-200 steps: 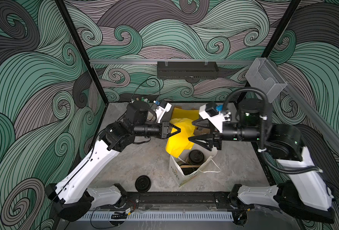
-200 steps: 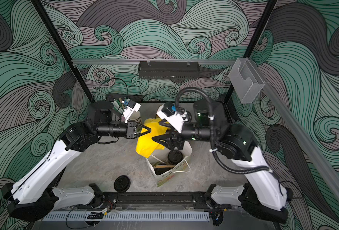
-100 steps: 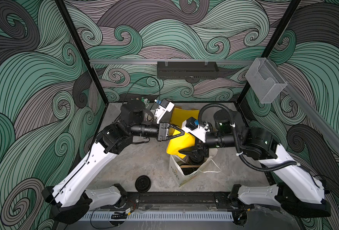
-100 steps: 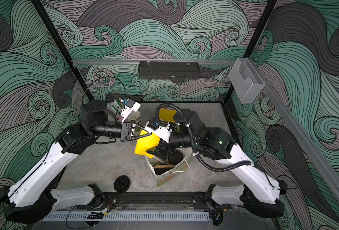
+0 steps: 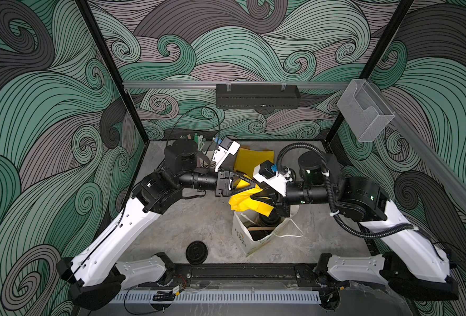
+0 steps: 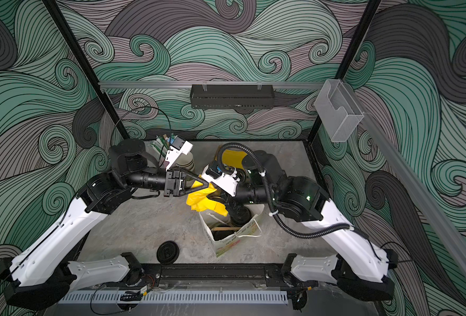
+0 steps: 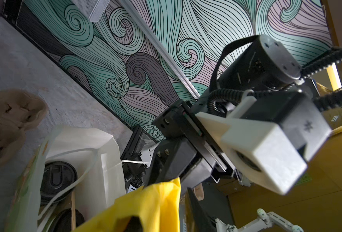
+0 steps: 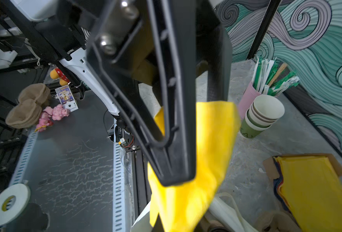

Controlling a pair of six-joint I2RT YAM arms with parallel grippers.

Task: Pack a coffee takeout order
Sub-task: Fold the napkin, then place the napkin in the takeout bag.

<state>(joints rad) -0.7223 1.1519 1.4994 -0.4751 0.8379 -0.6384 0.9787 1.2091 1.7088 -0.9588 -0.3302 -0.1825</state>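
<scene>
A white bag (image 5: 240, 236) stands open on the table (image 5: 185, 219), with black lids (image 7: 57, 178) inside. Just above it hangs a yellow napkin (image 5: 244, 203), pinched by the pressed-together right gripper (image 5: 257, 194). The left gripper (image 5: 249, 183) is at the napkin's top (spread or not, I cannot tell). A loose lid (image 5: 196, 252) lies apart.

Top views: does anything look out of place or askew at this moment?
A loose black lid lies alone on the table at the front, apart from the white bag holding lidded cups. The yellow napkin hangs crumpled in the air, unlike the flat stack behind.
</scene>
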